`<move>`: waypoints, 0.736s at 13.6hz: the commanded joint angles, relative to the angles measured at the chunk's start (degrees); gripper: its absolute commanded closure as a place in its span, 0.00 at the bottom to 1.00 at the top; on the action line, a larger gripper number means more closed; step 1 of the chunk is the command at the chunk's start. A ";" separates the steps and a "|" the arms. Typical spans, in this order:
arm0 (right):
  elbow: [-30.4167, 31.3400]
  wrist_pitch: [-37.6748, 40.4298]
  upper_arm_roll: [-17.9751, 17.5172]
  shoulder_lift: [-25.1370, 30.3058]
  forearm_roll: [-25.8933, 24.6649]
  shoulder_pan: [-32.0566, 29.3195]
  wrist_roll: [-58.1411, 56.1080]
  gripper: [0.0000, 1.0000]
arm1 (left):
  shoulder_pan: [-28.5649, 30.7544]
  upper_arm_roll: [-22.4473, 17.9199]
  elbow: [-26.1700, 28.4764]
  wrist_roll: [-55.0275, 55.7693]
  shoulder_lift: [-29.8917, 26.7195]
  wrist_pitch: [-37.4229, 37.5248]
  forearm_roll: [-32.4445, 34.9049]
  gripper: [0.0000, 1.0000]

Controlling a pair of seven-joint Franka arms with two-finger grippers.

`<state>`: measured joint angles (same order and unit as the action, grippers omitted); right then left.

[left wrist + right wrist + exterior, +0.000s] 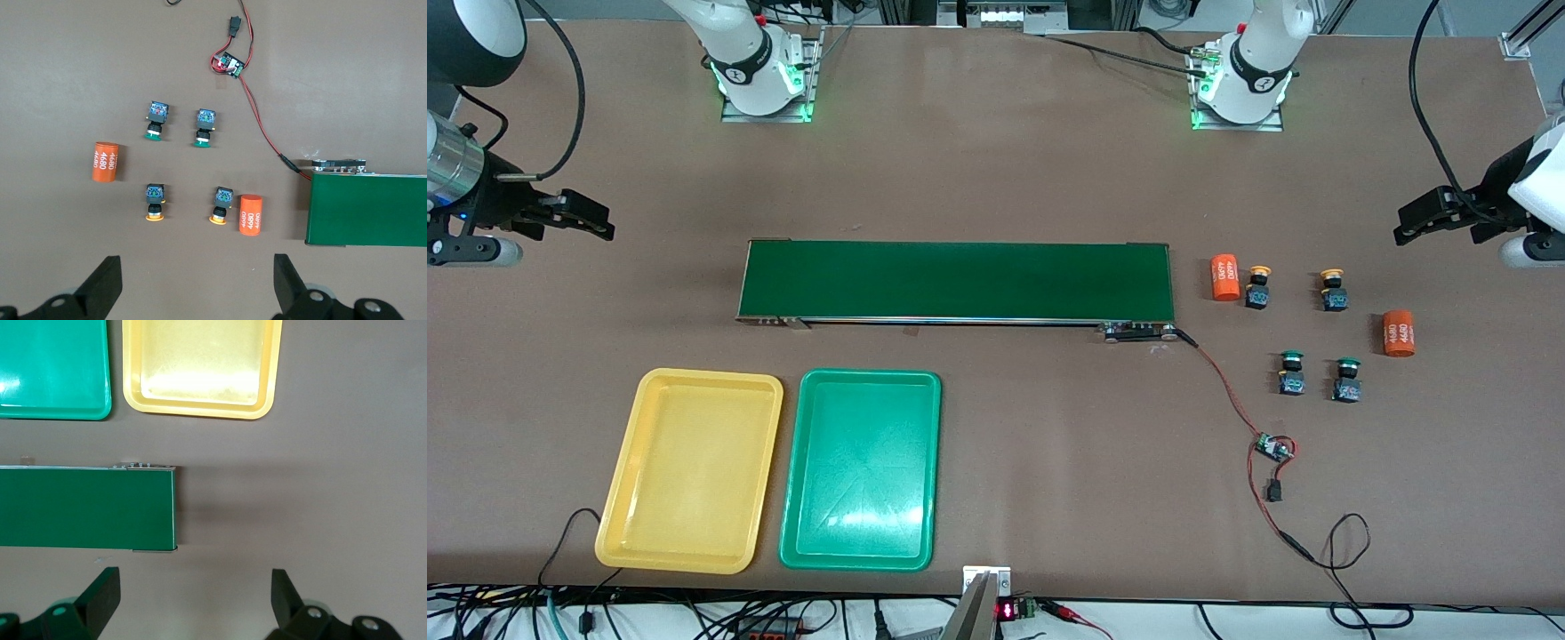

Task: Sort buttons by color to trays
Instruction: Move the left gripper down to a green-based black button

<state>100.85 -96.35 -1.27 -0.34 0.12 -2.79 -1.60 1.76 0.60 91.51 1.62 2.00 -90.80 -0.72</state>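
Note:
Two yellow-capped buttons (pixel 1258 286) (pixel 1333 289) and two green-capped buttons (pixel 1291 372) (pixel 1347 379) stand on the table past the belt's end, toward the left arm's end. The green pair is nearer the front camera. The yellow tray (pixel 691 468) and the green tray (pixel 861 468) lie side by side, both bare inside. My left gripper (pixel 1403 226) hangs open over bare table at its own end, and its wrist view shows the buttons (pixel 155 202) ahead of its empty fingers (pixel 105 283). My right gripper (pixel 607 224) hangs open over bare table at the right arm's end.
A long dark-green conveyor belt (pixel 958 281) crosses the middle. Two orange cylinders printed "4680" (pixel 1224 277) (pixel 1399 333) lie among the buttons. A red-black cable with a small circuit board (pixel 1272 447) runs from the belt toward the front edge.

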 commanded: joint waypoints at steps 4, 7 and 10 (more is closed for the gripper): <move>-0.74 0.11 -0.14 -0.27 0.85 -0.37 0.63 0.00 | 0.96 -0.24 0.87 -1.10 -0.69 -0.08 -0.24 0.00; -0.74 0.11 -0.14 -0.27 0.85 -0.46 0.63 0.00 | 2.72 -0.25 -0.53 -1.27 0.71 -0.17 0.10 0.00; -0.65 0.02 -0.14 -0.27 0.93 -0.46 0.63 0.00 | 2.28 -0.16 -2.55 -0.49 4.40 0.00 1.59 0.00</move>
<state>100.85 -96.35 -1.24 -0.35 0.13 -2.85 -1.57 4.40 0.15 91.49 1.42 3.16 -90.99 -0.60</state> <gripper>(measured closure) 0.000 0.000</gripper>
